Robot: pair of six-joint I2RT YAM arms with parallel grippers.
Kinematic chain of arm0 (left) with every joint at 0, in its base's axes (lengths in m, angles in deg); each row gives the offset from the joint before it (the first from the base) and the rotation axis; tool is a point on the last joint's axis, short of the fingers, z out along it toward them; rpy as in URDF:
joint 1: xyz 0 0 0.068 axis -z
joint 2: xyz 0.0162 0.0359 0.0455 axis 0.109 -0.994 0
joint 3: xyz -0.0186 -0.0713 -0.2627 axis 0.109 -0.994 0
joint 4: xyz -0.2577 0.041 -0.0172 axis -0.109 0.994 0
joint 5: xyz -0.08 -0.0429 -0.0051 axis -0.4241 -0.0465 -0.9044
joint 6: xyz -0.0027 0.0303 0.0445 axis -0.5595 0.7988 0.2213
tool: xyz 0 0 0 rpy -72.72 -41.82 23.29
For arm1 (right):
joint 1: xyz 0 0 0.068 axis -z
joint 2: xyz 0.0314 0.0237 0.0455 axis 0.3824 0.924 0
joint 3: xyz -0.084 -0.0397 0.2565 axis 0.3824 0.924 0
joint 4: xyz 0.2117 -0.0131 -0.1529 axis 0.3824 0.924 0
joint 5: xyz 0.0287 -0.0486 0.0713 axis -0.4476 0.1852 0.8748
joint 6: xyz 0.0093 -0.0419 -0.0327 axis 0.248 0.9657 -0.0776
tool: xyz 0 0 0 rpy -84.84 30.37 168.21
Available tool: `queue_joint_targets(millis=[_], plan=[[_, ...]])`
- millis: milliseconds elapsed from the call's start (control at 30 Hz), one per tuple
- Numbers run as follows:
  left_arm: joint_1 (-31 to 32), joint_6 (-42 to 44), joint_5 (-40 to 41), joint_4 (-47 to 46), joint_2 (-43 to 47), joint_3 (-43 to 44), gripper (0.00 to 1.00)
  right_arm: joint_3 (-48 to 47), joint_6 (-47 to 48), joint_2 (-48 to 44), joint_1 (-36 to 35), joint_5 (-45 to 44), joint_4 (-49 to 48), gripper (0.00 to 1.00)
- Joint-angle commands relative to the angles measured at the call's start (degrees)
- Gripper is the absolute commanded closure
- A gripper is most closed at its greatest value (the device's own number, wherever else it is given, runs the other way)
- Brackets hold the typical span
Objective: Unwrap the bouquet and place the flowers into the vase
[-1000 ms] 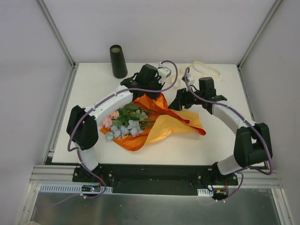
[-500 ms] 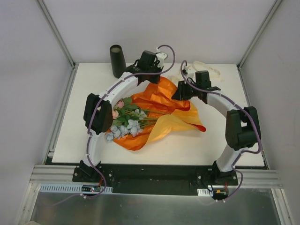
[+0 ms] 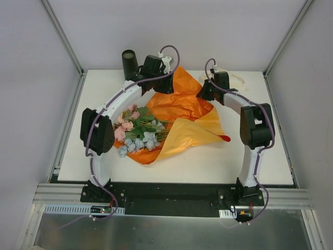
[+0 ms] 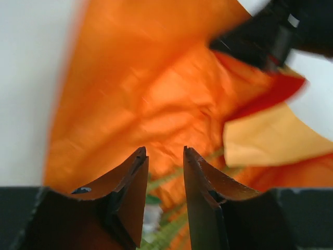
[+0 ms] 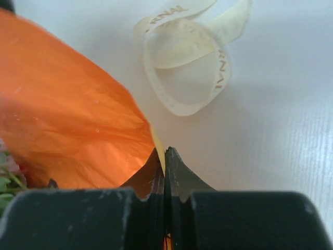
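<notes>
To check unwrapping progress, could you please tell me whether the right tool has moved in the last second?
Yes: the right tool, gripping the paper, moved toward the table's far edge.

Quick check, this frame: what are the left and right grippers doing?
Left gripper: jaws open, nothing between them.
Right gripper: jaws closed on the edge of the orange wrapping paper.
</notes>
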Motion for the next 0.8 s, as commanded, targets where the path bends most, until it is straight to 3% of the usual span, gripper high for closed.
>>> queue_joint_targets(millis=[0,200,267,333,433,467,600,767], plan=[[6.4,-7.7,-7.2,-0.2,9.8,-10.4,0.66,-4.5,-6.1,1.9,1.9,-4.8,-2.2,1.00],[17.0,-10.9,-6.3,-5.3,15.8,-20.3,0.66,-8.7,-10.2,5.3,3.7,-5.2,-0.5,0.99],[19.5,-12.7,-6.7,-9.2,17.1,-25.0,0.66,-9.7,-10.4,6.0,4.2,-5.0,0.1,0.90],[22.0,-14.3,-5.6,-13.3,18.0,-30.0,0.66,-11.6,-10.5,6.4,4.8,-4.9,0.9,0.75],[25.8,-16.7,-4.2,-19.6,18.5,-37.3,0.66,-15.1,-10.9,4.3,5.9,-7.9,9.6,0.44],[27.0,-16.9,-2.6,-21.1,18.6,-39.1,0.66,-15.7,-11.1,2.7,6.5,-9.6,11.8,0.40],[31.8,-18.1,1.6,-25.5,19.1,-46.1,0.66,-15.7,-9.3,-3.9,7.7,-14.4,21.9,0.29],[34.7,-19.4,5.3,-29.7,19.0,-51.3,0.64,-11.2,-4.1,-12.3,7.5,-16.0,31.1,0.26]])
